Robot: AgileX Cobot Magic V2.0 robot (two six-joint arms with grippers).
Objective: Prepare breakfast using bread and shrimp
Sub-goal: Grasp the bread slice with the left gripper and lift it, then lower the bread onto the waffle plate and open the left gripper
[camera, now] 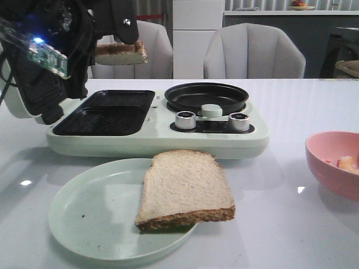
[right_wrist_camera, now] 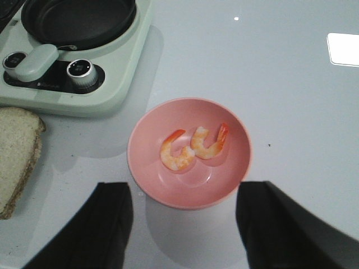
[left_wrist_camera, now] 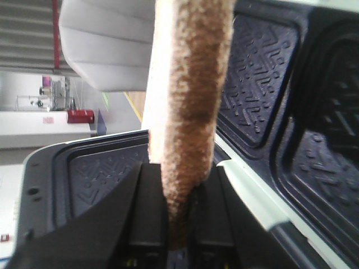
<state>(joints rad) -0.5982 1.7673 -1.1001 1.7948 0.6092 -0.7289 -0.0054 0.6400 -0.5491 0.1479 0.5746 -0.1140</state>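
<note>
The left gripper [left_wrist_camera: 178, 224] had its jaws closed on the crust edge of one bread slice [camera: 119, 52], holding it in the air above the far left of the bench, over the open grill plates [camera: 106, 112] of the pale green breakfast maker [camera: 157, 137]. The second slice [camera: 185, 188] lay flat on the pale green plate [camera: 84, 218] at the near side, one corner overhanging the rim. The bread looked light, soft and easily crushed; a pinch on the firmer crust seemed the safest hold, since the crumb would likely tear or dent.

Two shrimp [right_wrist_camera: 193, 148] lay curled side by side in the pink bowl [right_wrist_camera: 189, 151] at the right of the bench. They looked small, smooth and probably slippery, best taken across the thick middle of the curl. The right gripper [right_wrist_camera: 182, 224] hung above the bowl's near rim with its jaws spread wide and nothing between them.

The bench [camera: 291, 112] was glossy white and looked slick. Two grey chairs [camera: 252, 53] stood at its far side, with a round black pan [camera: 206, 96] and two knobs [camera: 185, 120] on the maker's right half.
</note>
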